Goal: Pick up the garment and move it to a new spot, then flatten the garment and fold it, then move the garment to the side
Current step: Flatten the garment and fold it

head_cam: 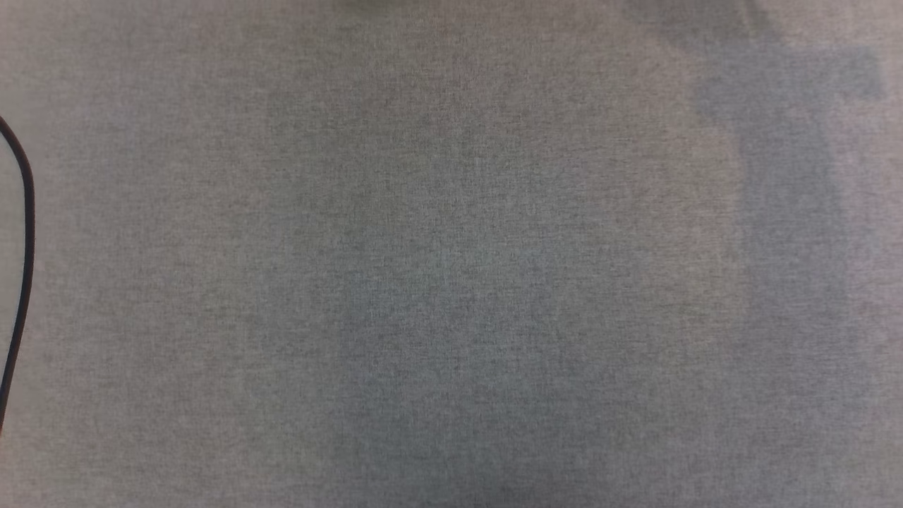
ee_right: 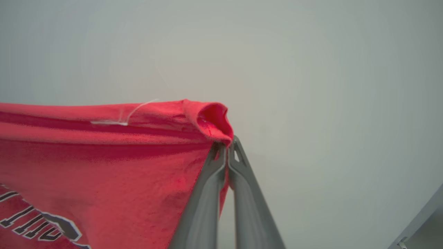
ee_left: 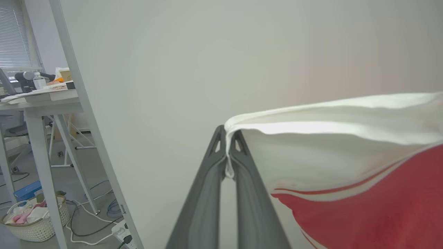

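You have the left gripper [ee_left: 228, 140] pinched tight on a white edge of the garment [ee_left: 346, 159], whose white and red cloth stretches to that view's right. Your right gripper [ee_right: 226, 145] is clamped on a rolled red corner, with lettered red cloth spreading to that view's left. The head view shows a grey surface [head_cam: 451, 282] with a black cable [head_cam: 27, 233] at its left edge.
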Robot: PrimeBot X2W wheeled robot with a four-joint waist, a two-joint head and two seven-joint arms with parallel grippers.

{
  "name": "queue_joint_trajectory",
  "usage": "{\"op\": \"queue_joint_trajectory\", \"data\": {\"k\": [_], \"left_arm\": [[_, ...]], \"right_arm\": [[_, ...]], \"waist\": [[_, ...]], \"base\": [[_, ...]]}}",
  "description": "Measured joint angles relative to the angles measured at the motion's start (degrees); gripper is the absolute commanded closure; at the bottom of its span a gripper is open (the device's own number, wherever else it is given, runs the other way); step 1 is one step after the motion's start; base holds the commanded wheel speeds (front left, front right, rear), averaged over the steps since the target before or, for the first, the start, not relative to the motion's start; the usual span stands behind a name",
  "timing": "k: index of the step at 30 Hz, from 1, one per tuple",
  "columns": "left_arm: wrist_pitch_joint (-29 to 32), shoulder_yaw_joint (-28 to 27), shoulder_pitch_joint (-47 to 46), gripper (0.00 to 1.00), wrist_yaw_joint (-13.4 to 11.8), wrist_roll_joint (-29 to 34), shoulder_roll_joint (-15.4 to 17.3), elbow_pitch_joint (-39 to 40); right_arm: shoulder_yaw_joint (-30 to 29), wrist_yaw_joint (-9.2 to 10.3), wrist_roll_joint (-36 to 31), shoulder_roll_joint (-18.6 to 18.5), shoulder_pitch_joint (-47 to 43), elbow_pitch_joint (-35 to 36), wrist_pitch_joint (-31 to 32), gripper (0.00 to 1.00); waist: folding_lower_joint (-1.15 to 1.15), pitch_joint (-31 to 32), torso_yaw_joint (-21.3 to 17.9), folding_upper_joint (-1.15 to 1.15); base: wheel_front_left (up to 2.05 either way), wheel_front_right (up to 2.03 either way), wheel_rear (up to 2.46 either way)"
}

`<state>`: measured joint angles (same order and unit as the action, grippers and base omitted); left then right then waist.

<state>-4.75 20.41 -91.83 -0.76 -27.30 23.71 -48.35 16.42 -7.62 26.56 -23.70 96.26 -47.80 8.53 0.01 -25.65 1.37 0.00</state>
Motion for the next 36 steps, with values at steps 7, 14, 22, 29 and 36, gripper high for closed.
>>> {"op": "queue_joint_trajectory", "data": {"k": [7,14,22,29,36], "left_arm": [[-0.5,0.1,0.3,1.00,-0.3,-0.7,-1.2,-1.1],[0.0,-0.5,4.4,1.00,0.3,-3.9,-2.3,-2.1],[0.0,-2.7,15.9,1.00,3.9,-9.1,-2.7,-3.9],[-3.0,-3.3,31.9,1.00,6.7,-12.5,-2.7,-4.9],[-6.2,-3.6,46.8,1.00,7.5,-14.8,-3.5,-3.1]], "right_arm": [[4.4,0.01,2.1,0.4,1.6,-5.4,-2.3,1.00],[8.9,0.02,6.6,0.2,0.5,-7.1,-3.5,1.00],[15.3,0.02,13.7,-0.3,-12.3,-5.2,-5.6,1.00],[18.4,0.01,19.8,-2.0,-28.1,-2.1,-9.0,1.00],[19.6,-0.01,24.6,-4.1,-43.1,1.9,-11.9,1.00]], "waist": [[0.00,-6.8,0.8,0.00],[0.00,-10.3,1.6,0.00],[0.00,-8.7,1.8,0.00],[-0.01,-4.2,1.5,0.00],[-0.02,1.6,1.6,0.00]], "base": [[0.00,0.00,0.00],[0.00,0.00,0.00],[0.00,0.00,0.00],[0.00,0.00,0.00],[0.00,0.00,0.00]]}}
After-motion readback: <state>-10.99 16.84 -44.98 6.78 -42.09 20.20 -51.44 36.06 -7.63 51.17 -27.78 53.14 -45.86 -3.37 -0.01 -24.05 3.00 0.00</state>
